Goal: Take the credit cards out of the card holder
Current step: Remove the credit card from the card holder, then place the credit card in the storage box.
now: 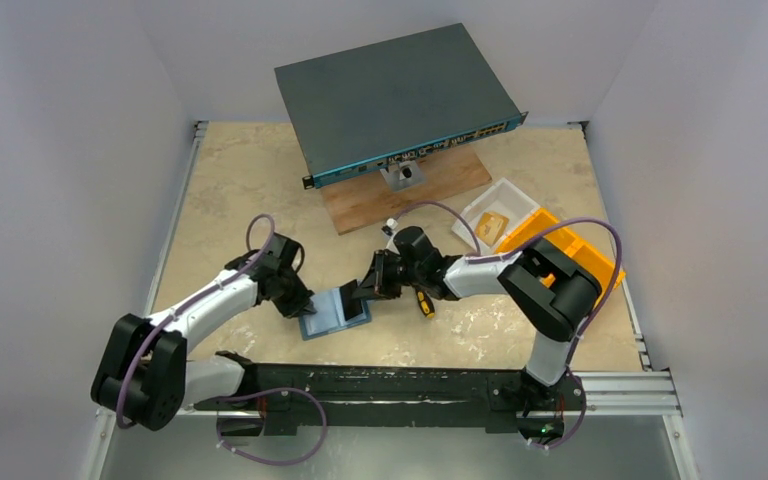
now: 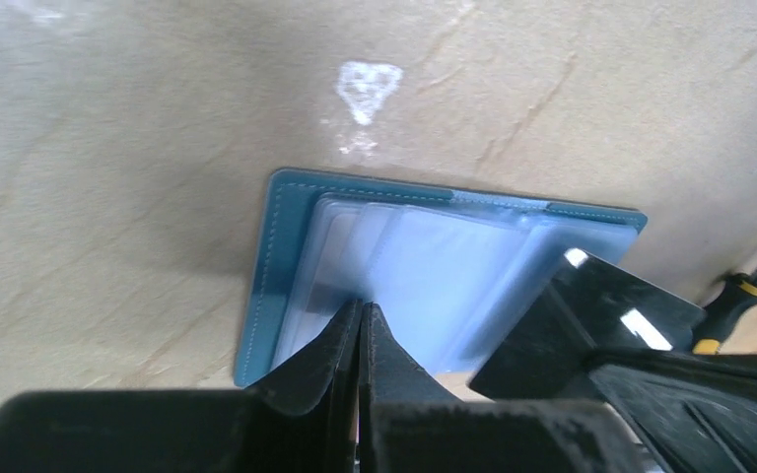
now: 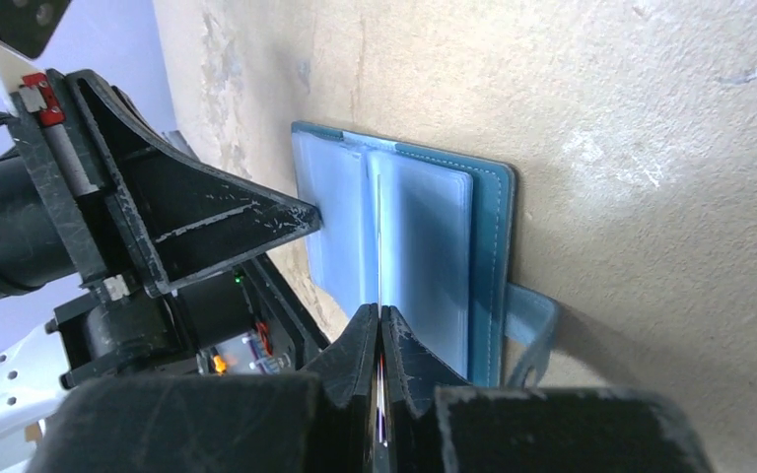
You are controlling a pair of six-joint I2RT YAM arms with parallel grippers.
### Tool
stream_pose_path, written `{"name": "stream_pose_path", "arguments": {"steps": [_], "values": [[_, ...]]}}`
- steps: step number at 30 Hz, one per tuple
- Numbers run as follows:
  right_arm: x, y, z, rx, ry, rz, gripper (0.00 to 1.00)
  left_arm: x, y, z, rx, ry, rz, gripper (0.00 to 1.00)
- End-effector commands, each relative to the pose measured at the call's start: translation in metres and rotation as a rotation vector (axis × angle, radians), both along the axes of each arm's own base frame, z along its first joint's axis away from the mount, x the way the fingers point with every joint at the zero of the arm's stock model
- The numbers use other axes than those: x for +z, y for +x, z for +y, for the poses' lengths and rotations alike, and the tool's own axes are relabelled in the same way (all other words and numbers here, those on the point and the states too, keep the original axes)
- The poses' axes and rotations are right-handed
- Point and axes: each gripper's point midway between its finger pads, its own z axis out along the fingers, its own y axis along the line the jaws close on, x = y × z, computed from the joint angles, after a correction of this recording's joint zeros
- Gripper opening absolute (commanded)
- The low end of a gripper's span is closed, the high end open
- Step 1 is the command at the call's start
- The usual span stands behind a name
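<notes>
The teal-blue card holder [image 1: 328,318] lies open on the table between both arms, its pale blue clear sleeves [image 2: 434,266] facing up. My left gripper [image 1: 306,308] is shut, its tips [image 2: 363,307] pressing down on the left stack of sleeves with nothing between them. My right gripper [image 1: 362,298] is shut over the holder. It pinches a thin credit card [image 3: 378,246] that stands edge-on between the two sleeve stacks, with a coloured edge showing between the jaws. The holder's teal border [image 3: 493,227] and closing strap [image 3: 534,325] lie to the right of my fingers.
A large dark grey-teal network switch box [image 1: 390,95] rests on a wooden board [image 1: 430,190] at the back. A yellow-and-black screwdriver [image 1: 424,303] lies right of the holder. A white tray [image 1: 495,218] and an orange bin [image 1: 575,255] sit at the right.
</notes>
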Motion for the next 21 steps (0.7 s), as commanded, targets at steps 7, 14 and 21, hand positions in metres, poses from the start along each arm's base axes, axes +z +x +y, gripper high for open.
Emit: {"name": "stream_pose_path", "arguments": {"steps": [7, 14, 21], "values": [[0.062, 0.023, 0.000, -0.025, -0.003, -0.164, 0.00, 0.058, 0.011, 0.010, -0.112, 0.049, -0.183, 0.10], [0.079, 0.028, -0.026, -0.085, -0.127, -0.212, 0.00, 0.099, 0.010, 0.001, -0.213, -0.022, -0.341, 0.44], [0.097, 0.032, -0.094, -0.290, -0.320, -0.252, 0.00, 0.127, 0.000, -0.025, -0.356, -0.170, -0.435, 0.81]]}}
